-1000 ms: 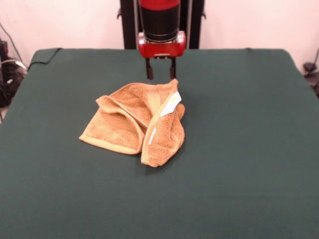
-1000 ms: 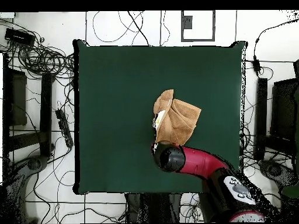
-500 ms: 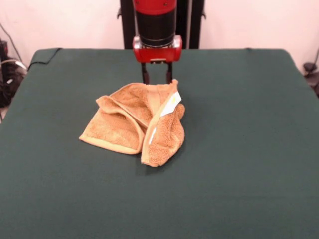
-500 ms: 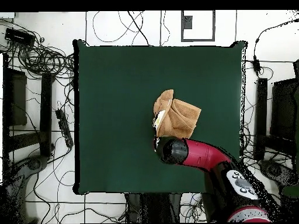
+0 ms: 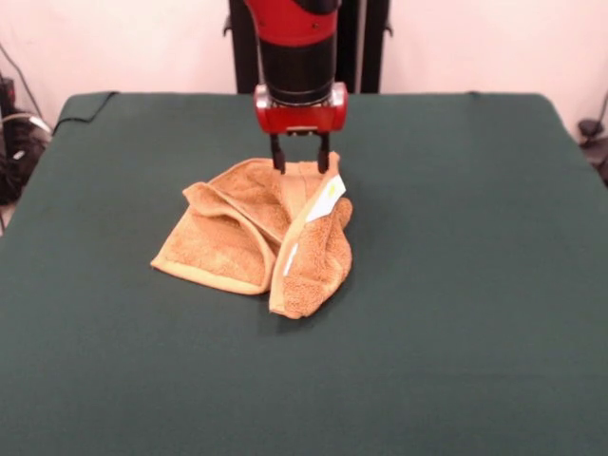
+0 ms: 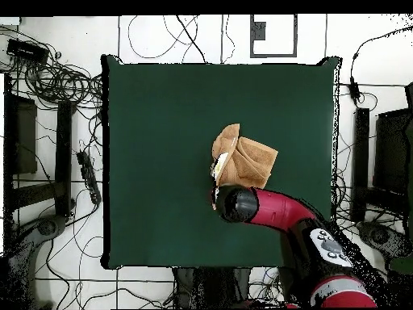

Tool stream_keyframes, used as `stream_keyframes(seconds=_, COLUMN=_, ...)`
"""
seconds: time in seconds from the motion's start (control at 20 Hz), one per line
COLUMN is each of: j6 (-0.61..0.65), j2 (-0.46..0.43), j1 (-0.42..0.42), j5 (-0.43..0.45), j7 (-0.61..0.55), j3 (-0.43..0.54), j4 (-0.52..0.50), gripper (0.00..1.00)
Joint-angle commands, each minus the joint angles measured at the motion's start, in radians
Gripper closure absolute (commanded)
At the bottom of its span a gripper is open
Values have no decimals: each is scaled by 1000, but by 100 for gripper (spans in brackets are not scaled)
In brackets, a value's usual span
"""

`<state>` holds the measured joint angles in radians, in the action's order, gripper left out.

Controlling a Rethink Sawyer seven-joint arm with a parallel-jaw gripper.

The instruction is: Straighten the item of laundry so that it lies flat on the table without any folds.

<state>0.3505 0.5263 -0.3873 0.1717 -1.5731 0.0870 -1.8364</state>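
The towel (image 5: 264, 236) lies bunched up near the middle of the green table (image 5: 475, 285). The gripper (image 5: 300, 163) is open, its two fingers over the towel's far edge.

black cables (image 6: 56, 81) tangled on white floor (image 6: 202, 36) around table; dark equipment (image 6: 20, 133) at sides.
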Motion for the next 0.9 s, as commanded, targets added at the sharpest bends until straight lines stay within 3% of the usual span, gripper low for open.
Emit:
stream_keyframes(seconds=0.05, j6=71, j2=-36, j1=68, j5=-21, j7=-108, j3=76, j4=60, gripper=0)
stream_keyframes(seconds=0.9, j6=121, j2=-38, j1=88, j5=-34, j7=-84, j3=84, j4=126, gripper=0)
